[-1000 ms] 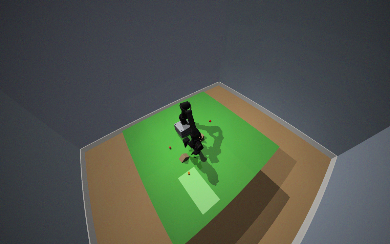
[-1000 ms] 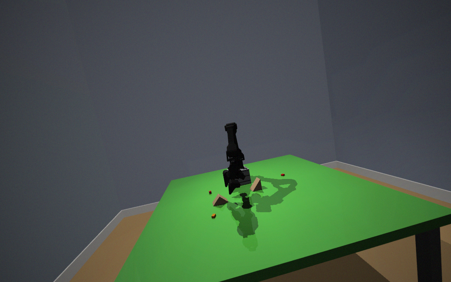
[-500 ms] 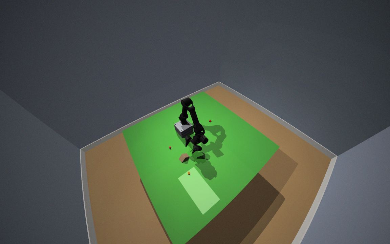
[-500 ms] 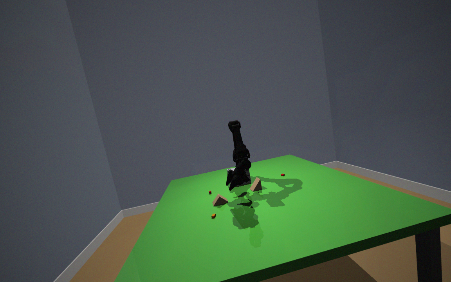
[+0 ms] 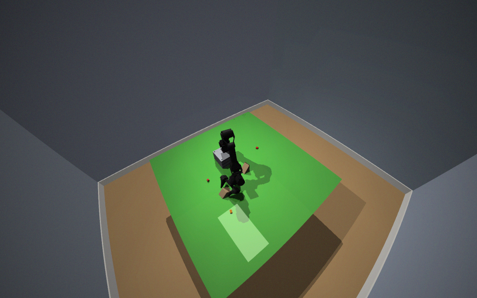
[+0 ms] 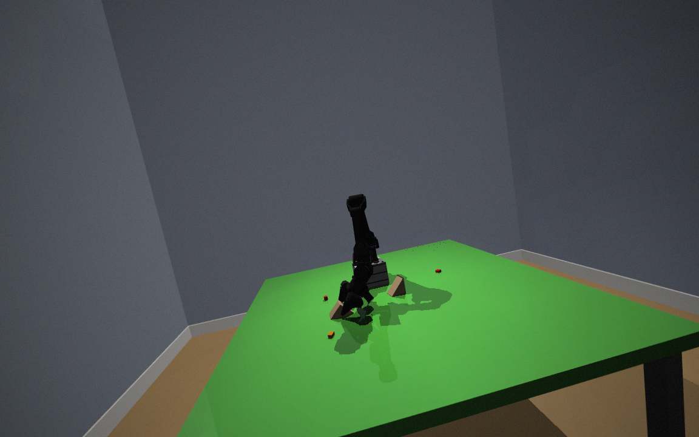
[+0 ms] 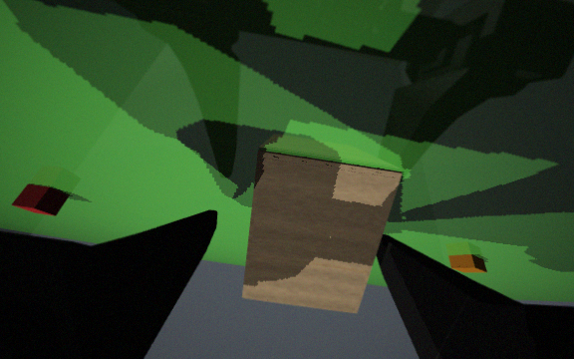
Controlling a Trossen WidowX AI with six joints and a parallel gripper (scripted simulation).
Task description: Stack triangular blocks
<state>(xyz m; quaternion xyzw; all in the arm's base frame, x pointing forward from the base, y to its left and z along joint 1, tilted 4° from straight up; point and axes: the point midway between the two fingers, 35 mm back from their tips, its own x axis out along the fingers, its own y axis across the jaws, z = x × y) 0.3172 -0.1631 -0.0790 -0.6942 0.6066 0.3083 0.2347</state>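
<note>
One wooden triangular block (image 5: 224, 193) (image 6: 335, 311) (image 7: 312, 219) rests on the green table (image 5: 288, 185) (image 6: 477, 337). My gripper (image 5: 225, 190) (image 6: 341, 307) (image 7: 297, 229) is open, low beside this block. In the wrist view the block stands between the two finger lines, nearer the right finger, with a wider gap on the left; whether the right finger touches it I cannot tell. Gripper and arm hide part of it in the top and exterior views. The other triangular block (image 5: 246, 167) (image 6: 397, 286) stands apart, near the arm's base, with a steep sloped face; it is out of the wrist view.
The arm's grey base (image 5: 219, 158) (image 6: 380, 273) stands behind the blocks. A small red piece (image 5: 207, 180) (image 6: 325, 297) (image 7: 38, 199) and an orange piece (image 5: 231, 211) (image 6: 330, 334) (image 7: 463, 262) lie near the first block. Another red piece (image 5: 256, 147) (image 6: 437, 270) lies farther back.
</note>
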